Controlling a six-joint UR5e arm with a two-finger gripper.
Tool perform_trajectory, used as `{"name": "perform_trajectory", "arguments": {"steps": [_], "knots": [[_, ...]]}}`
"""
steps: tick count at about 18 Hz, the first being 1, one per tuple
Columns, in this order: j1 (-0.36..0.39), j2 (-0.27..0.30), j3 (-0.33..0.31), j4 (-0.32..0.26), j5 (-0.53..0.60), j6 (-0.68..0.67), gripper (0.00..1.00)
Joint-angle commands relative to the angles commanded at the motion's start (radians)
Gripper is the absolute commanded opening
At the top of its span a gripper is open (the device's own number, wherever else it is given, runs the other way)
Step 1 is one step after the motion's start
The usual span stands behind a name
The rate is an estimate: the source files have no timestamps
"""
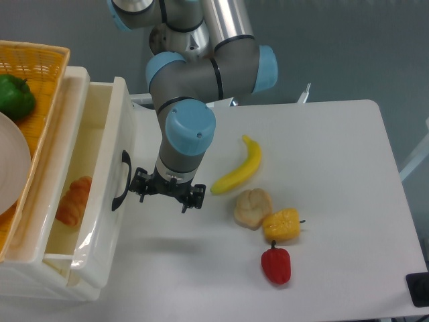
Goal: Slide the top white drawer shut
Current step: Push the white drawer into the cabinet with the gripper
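While the top white drawer (pixel 100 194) stands partly out of the cabinet (pixel 74 80) at the table's left edge, the gripper (pixel 166 193) sits just right of the black handle (pixel 121 181) — jaws spread, holding nothing. The drawer front runs near-to-far; closing means pushing leftward — room remains inside.

Croissant (pixel 72 200) in the top white drawer (pixel 100 201) — end effector (pixel 167 194) beside.

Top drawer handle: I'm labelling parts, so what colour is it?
Black, on the top white drawer, its handle clearest in the fixed camera view.
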Motion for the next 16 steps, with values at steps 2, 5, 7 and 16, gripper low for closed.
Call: {"name": "perform_trajectory", "arguments": {"steps": [2, 5, 7, 16], "knots": [[-0.009, -0.003, 0.0, 0.0, 0.0, -0.002, 1.0], [-0.015, -0.005, 0.0, 0.0, 0.0, -0.003, 1.0], [-0.017, -0.002, 0.0, 0.002, 0.0, -0.002, 1.0], [-0.041, -0.005, 0.005, 0.005, 0.0, 0.005, 1.0]]}}
